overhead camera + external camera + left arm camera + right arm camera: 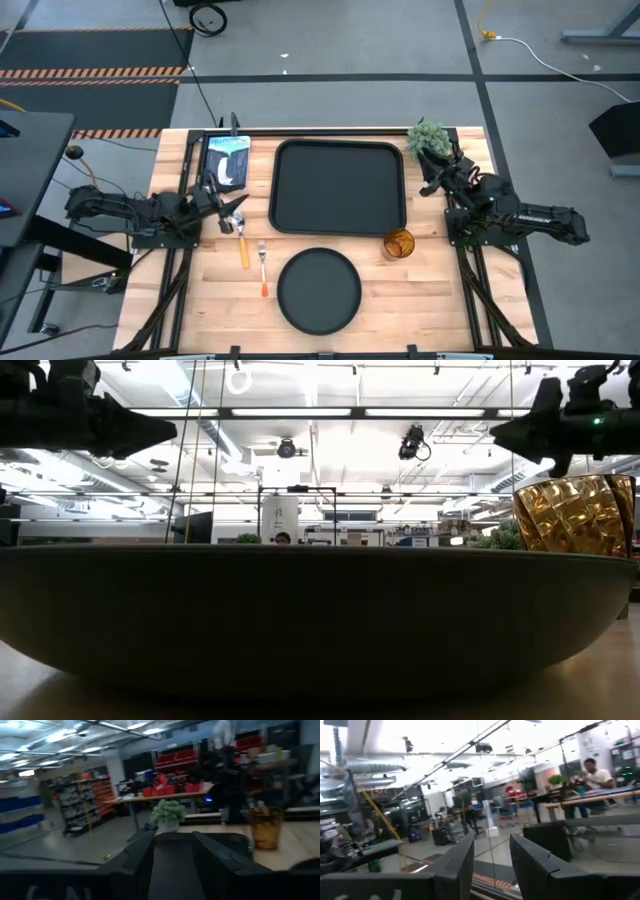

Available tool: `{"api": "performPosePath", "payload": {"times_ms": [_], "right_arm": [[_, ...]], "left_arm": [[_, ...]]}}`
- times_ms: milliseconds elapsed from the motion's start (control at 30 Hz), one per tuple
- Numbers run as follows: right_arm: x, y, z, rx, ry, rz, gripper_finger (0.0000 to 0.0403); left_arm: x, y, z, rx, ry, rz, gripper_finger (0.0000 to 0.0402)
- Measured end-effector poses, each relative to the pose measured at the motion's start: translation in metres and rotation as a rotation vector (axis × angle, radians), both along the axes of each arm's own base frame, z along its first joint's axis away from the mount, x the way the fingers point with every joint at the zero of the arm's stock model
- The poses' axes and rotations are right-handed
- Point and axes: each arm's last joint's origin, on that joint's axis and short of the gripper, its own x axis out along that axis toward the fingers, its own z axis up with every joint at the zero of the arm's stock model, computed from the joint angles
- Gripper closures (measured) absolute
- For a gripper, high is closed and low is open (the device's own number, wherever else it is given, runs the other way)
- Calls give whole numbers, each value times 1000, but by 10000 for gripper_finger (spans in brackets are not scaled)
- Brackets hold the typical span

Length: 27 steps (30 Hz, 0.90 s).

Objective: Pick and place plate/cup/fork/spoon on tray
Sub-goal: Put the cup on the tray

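The black tray [340,187] lies at the table's middle. The round black plate [318,290] lies flat in front of it and fills the low view [300,620]. The amber cup [398,244] stands upright by the tray's near right corner, and also shows in the low view [575,515] and the left wrist view [265,827]. The spoon [241,242] and the fork [263,268] lie flat left of the plate. My left gripper [238,206] hovers open over the spoon's bowl end, raised off the table [172,837]. My right gripper [428,185] is open and empty at the tray's right edge [491,840].
A green potted plant [430,137] stands at the far right, just behind my right gripper. A blue and white packet [228,160] lies at the far left beside the tray. Bare wood shows right of the plate.
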Motion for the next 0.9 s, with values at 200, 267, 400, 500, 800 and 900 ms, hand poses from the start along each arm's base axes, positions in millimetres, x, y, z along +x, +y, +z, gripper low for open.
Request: {"api": "performPosePath", "payload": {"times_ms": [200, 267, 400, 500, 800, 900], "right_arm": [[4, -3, -6, 38, 64, -59, 271], [7, -3, -8, 36, 87, -40, 271], [11, -4, -11, 64, 113, -28, 271], [13, -4, -13, 104, 98, -11, 271], [25, -1, -11, 221, 138, 217, 274], [31, 1, -1, 237, 214, 249, 277]], "left_arm": [[0, 0, 1, -6, -10, 8, 260], [0, 1, 1, -7, -15, 11, 260], [-1, 3, 5, 19, -40, 54, 260], [-2, 5, 7, 39, -54, 81, 260], [-3, 11, 9, 39, -66, 136, 260], [-3, 13, 9, 40, -64, 161, 260]]}}
